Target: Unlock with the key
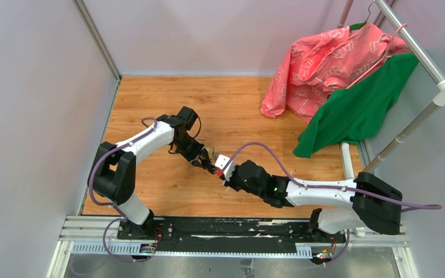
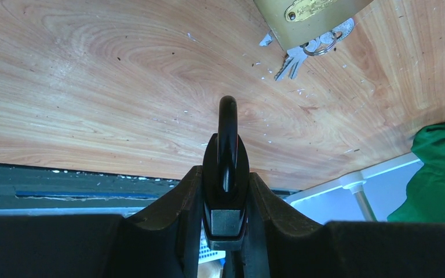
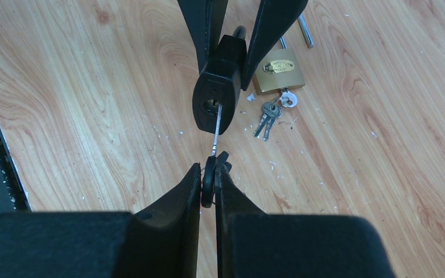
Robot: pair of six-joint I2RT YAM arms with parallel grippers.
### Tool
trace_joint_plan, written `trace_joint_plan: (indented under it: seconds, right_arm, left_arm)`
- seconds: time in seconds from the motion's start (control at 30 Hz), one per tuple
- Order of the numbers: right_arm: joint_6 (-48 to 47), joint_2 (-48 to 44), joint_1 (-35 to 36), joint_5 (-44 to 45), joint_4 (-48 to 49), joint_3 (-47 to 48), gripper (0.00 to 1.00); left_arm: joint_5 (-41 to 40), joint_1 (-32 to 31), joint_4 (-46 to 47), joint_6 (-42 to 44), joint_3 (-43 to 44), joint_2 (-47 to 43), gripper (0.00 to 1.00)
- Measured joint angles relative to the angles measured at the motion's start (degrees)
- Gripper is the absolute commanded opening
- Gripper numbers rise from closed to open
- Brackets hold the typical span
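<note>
Right wrist view shows my right claw pinched nearly shut on the key, whose blade points straight ahead with its tip at the keyhole of the black padlock, which my left claw clamps above the table.

top cam: high, far | wrist cams: close, opposed | share: black padlock
</note>
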Motion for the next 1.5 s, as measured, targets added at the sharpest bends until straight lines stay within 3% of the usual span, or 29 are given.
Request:
trace_joint_plan:
  seconds: [1.17,1.5]
  right_arm:
    - [0.9,4.7,0.0,0.2,-1.0,3.6,0.00]
    - [3.8,6.8,0.5,2.1,-6.2,7.8,0.00]
  left_arm:
    - [-0.6,0.4,0.0,0.1,0.0,0.0,0.00]
    - [-1.7,0.7,-0.1,0.2,0.0,0.0,0.00]
